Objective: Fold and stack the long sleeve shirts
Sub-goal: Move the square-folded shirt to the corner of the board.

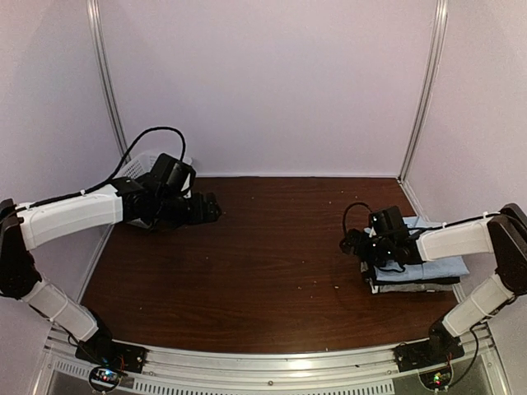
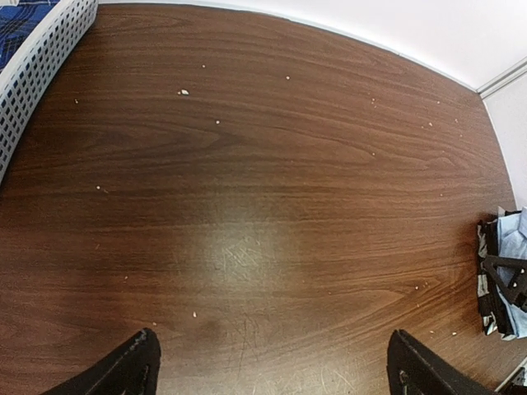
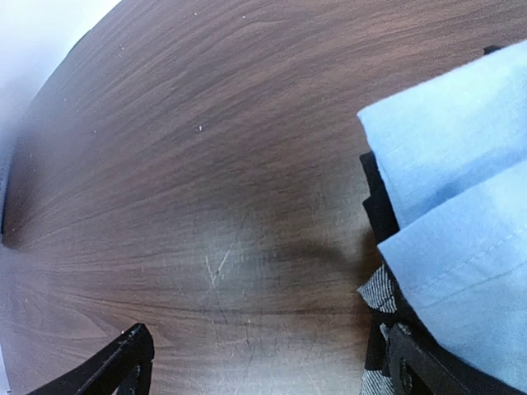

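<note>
Light blue cotton tops the stack: the light blue shirt (image 3: pixel 461 206) lies folded just right of the right claw (image 3: pixel 268 374). A black shirt (image 3: pixel 379 202) and a grey-and-white patterned shirt (image 3: pixel 377 290) peek out beneath it on the bench (image 1: pixel 272 271). The right claw stands wide and empty, with one finger over bare wood and the other at the stack's near edge (whether it touches the cloth I cannot tell).

That is the first hazard, in my judgement. A sideways sweep or a drop from here could hook the blue shirt's folded edge, drag it off the two below and spring the fold open. The layers sit slightly out of line, so a nudge would skew the pile further.

The left claw (image 1: pixel 212 208) is also spread wide, holding nothing, over bare bench well apart from the stack. Off to its left stands a white mesh basket (image 2: pixel 41 62) with blue checked cloth (image 2: pixel 18 20) inside, probably the next shirt. Reaching in carries its own risks. A finger could catch in the mesh and tip or shove the light basket. A pinch could also gather several layers, so the garment comes out bunched. A sleeve trailing across the bench toward the right claw could brush the pile as well.
</note>
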